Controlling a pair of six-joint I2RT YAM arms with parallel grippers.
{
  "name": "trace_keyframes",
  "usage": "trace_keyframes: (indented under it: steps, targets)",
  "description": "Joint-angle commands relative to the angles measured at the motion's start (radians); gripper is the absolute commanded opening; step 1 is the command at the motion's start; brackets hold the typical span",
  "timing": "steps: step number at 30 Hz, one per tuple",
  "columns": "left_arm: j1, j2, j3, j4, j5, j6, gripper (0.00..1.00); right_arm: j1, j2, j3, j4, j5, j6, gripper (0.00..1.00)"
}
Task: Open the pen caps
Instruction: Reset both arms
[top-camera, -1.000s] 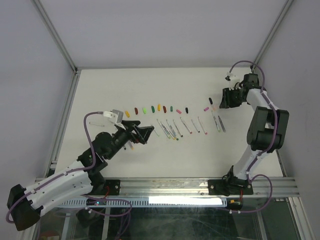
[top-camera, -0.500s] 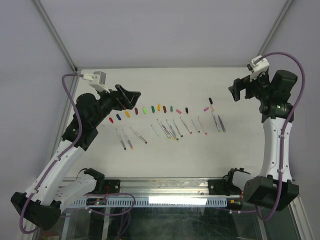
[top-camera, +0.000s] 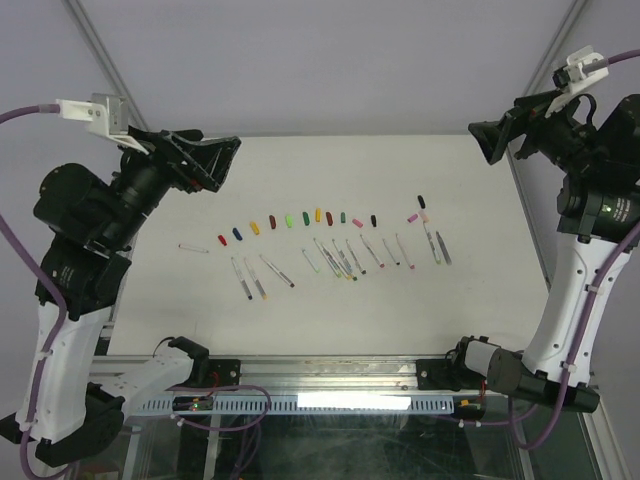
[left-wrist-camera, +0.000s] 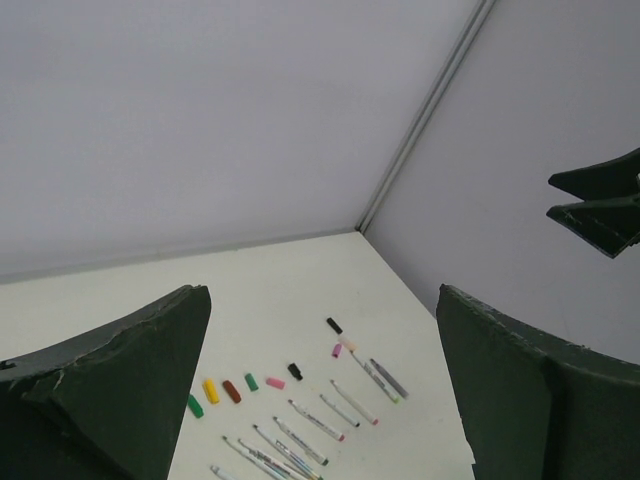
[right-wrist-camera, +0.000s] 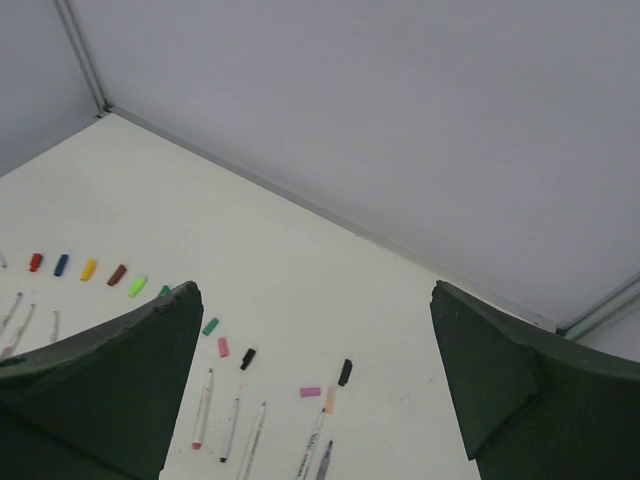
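Note:
The pen caps (top-camera: 289, 220) lie apart from their pens in a curved row across the white table, in red, blue, yellow, maroon, green, orange, pink and black. Slim white pen barrels (top-camera: 340, 257) lie fanned just in front of them. My left gripper (top-camera: 205, 160) hangs open high over the table's back left, with nothing in it. My right gripper (top-camera: 495, 140) hangs open high over the back right, also with nothing between its fingers. The left wrist view looks down on caps (left-wrist-camera: 231, 391) and barrels (left-wrist-camera: 315, 420) far below its gripper (left-wrist-camera: 322, 300). The right wrist view shows caps (right-wrist-camera: 247, 358) far below its gripper (right-wrist-camera: 315, 295).
One barrel (top-camera: 193, 247) lies alone at the left of the row. A black cap (top-camera: 421, 200), a peach cap (top-camera: 427, 213) and a magenta cap (top-camera: 412, 216) sit near two barrels (top-camera: 437, 245) at the right. Grey walls enclose the table (top-camera: 330, 160).
Both arms have risen from the table to high positions at the back corners. The right gripper's jaws have opened wide. The left gripper has stayed open.

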Motion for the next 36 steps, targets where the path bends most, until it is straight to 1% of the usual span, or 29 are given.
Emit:
trace_keyframes:
  steps: [1,6,11,18,26,36]
  targets:
    - [0.006,0.020,0.088,-0.111,0.023,0.037,0.99,-0.007,0.005,0.111,-0.070,-0.064,0.145,0.99]
    - [0.004,0.006,0.115,-0.138,0.041,0.044,0.99,-0.007,-0.011,0.180,-0.097,0.029,0.244,0.99]
    - [0.005,-0.042,0.093,-0.156,0.044,0.054,0.99,-0.008,-0.031,0.198,-0.126,0.048,0.277,0.99]
    - [0.005,-0.113,0.033,-0.158,0.038,0.028,0.99,-0.011,-0.047,0.197,-0.142,0.044,0.223,0.99]
    - [0.006,-0.128,0.019,-0.158,0.052,0.028,0.99,-0.011,-0.057,0.180,-0.141,0.012,0.206,0.99]
    - [0.005,-0.151,-0.043,-0.132,0.047,0.036,0.99,-0.016,-0.067,0.140,-0.131,0.016,0.184,0.99]
